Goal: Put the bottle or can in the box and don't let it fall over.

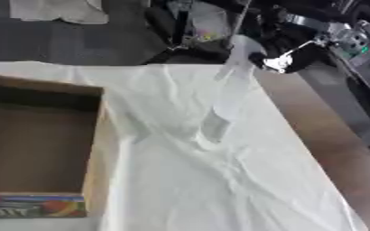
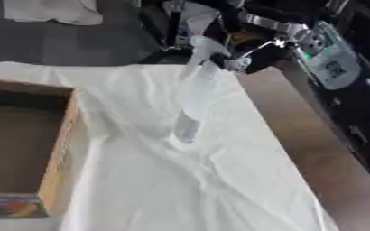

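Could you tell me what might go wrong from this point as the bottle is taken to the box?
The clear bottle is tall and slim, and the right hand meets it only near the top, so its base could swing or tip. It stands on a wrinkled white cloth, where its base could catch. The cardboard box lies well to the left with a raised wall, so a low carry could strike the rim. The motion blur hides how the fingers grip.
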